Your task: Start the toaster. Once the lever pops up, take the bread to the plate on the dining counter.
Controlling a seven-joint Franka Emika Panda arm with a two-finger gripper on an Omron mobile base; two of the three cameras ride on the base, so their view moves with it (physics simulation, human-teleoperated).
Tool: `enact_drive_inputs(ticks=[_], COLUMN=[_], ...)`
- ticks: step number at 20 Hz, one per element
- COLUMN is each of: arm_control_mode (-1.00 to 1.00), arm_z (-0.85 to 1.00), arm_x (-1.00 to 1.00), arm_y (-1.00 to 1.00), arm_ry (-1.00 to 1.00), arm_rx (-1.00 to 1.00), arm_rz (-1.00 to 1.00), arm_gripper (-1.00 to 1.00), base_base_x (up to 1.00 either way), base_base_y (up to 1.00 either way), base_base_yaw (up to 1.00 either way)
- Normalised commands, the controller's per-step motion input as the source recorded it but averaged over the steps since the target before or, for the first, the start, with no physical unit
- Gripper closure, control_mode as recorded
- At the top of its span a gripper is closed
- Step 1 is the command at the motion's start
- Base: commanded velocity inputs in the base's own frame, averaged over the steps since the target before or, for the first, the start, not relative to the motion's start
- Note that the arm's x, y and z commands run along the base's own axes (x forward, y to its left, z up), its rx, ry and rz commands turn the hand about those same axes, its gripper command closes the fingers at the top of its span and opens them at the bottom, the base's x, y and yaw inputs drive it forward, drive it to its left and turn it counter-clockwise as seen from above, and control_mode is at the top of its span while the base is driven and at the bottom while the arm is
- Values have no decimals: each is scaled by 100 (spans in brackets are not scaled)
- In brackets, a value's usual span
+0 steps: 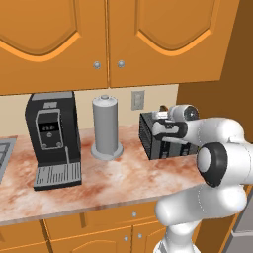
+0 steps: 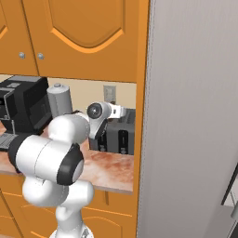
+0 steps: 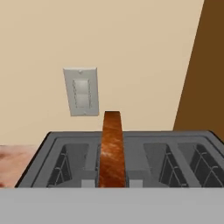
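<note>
The black toaster stands at the right end of the marbled worktop, by the wall. My gripper hovers right over its top, also seen from the other side as gripper above the toaster. In the hand view the bread stands edge-on as a brown crust strip, dead centre and rising from the bottom edge. It sits at the second slot of the toaster from the left, and the gripper looks shut on it. The fingertips are hidden. The plate and the dining counter are out of view.
A taller black coffee machine and a grey upright cylinder stand left of the toaster on the worktop. A wall outlet is behind it. Orange wall cabinets hang overhead. A tall grey panel closes the right side.
</note>
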Motion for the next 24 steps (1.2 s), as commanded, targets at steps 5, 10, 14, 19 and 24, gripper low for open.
enact_drive_inputs(ticks=[5, 10, 14, 19, 24], arm_control_mode=[-100, -100, -100, -100, -100], arm_z=[58, 40, 1, 1, 20], arm_x=[-2, -23, -49, -62, -70], arm_y=[0, 0, 0, 0, 0], arm_ry=[0, 0, -3, -12, -4], arm_rx=[0, 0, 0, 0, 0], arm_rz=[0, 0, 0, 0, 0], arm_gripper=[100, 100, 100, 100, 100], base_base_x=[0, 0, 0, 0, 0], base_base_y=[0, 0, 0, 0, 0], base_base_yaw=[0, 0, 0, 0, 0])
